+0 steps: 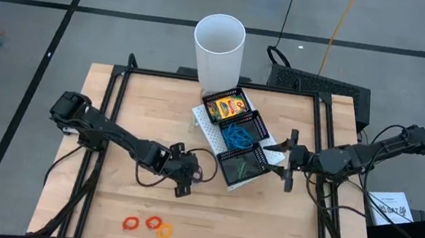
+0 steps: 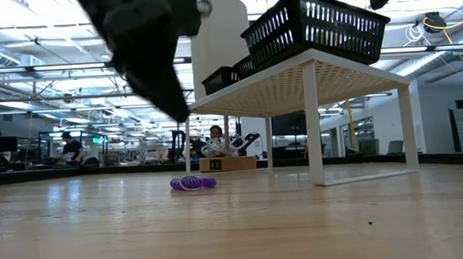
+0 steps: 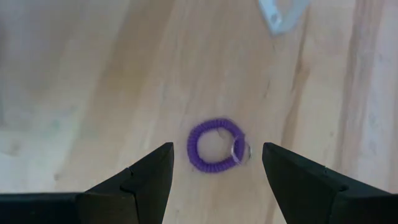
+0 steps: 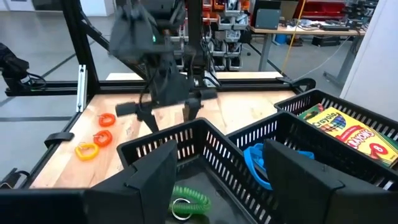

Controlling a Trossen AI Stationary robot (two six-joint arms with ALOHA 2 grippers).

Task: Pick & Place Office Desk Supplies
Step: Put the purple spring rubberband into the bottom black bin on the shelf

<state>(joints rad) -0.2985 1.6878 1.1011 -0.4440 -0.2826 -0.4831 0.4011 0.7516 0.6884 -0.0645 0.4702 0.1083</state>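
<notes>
Both tools wide: left tool over purple loop, right tool over tray.

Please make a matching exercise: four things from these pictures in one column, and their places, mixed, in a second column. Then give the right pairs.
Things:
1. purple coil loop
2. green coil loop
3. crayon box
4. orange and red loops

Places:
A. tray compartment nearest the white cup
B. bare table under the open left end effector
C. table near its front edge
D. tray compartment under the open right end effector

Pairs: 1-B, 2-D, 3-A, 4-C
</notes>
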